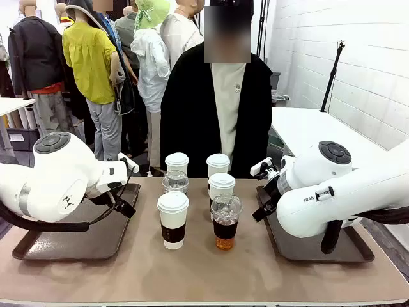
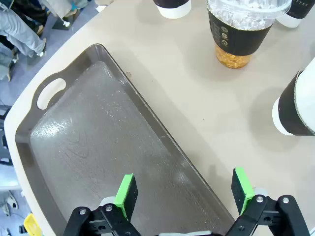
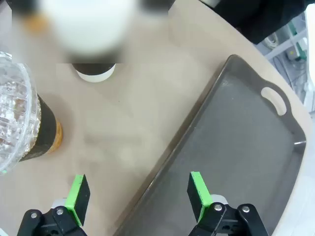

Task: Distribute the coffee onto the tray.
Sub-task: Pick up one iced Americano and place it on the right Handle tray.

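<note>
White paper cups with white lids and dark brown sleeves stand clustered at the middle of the beige desk (image 1: pixel 128 275). The front clear cup (image 1: pixel 225 220) serves as the marker: it has a dome lid and a dark band, with amber drink at its base.

Just beside it, toward the robot's left, stands the near paper cup (image 1: pixel 173 219). Close behind it is the middle paper cup (image 1: pixel 222 187), and farther back the far-right paper cup (image 1: pixel 218 165). The second clear cup (image 1: pixel 175 181) sits behind it and to the left. Behind that one again is the far-left paper cup (image 1: pixel 177 162). All six rest on the bare desk, off both trays.

The left tray (image 1: pixel 77 240), dark grey, lies well to the left of the front clear cup. The right tray (image 1: pixel 297 246) lies a short way to its right. Beyond the cluster, at the desk's far edge, sits a person (image 1: pixel 192 115) in a black cardigan over a pale top.

The left gripper (image 2: pixel 184 189) hangs above the left tray's long rim on the side facing the front clear cup. Its jaws are wide apart with nothing between them, one green pad over the tray and the other over the desk. The right gripper (image 3: pixel 139 192) hangs the same way above the right tray's facing rim, jaws spread and holding nothing.
</note>
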### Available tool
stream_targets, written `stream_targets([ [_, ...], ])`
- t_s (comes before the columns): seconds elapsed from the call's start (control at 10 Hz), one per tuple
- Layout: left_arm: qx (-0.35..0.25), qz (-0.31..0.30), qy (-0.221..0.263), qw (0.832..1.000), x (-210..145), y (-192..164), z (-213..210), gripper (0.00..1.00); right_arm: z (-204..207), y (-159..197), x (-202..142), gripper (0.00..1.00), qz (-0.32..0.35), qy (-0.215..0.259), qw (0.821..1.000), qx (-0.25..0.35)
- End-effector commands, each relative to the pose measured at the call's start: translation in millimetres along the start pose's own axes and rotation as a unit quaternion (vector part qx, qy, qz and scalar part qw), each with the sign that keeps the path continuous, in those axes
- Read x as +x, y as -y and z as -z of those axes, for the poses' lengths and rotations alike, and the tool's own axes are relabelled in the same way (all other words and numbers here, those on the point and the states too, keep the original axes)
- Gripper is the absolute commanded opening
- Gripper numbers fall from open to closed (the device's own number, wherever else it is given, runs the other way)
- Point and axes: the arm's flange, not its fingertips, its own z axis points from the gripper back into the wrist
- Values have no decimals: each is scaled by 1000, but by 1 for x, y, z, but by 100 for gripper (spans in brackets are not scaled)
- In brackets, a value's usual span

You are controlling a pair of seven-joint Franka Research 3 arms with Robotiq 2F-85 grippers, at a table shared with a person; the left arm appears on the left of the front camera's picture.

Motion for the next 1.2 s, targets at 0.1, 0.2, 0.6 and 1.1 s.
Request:
stream_targets([
  [0.1, 0, 0, 0, 1000, 0, 0, 0, 100, 0, 0, 0, 100, 0, 0, 1000, 0],
  [0.2, 0, 0, 0, 1000, 0, 0, 0, 100, 0, 0, 0, 100, 0, 0, 1000, 0],
  [0.6, 0, 0, 0, 1000, 0, 0, 0, 100, 0, 0, 0, 100, 0, 0, 1000, 0],
  [1.1, 2, -4, -4, 1000, 5, 1, -7, 100, -5, 1, 1, 100, 3, 1, 1000, -4],
])
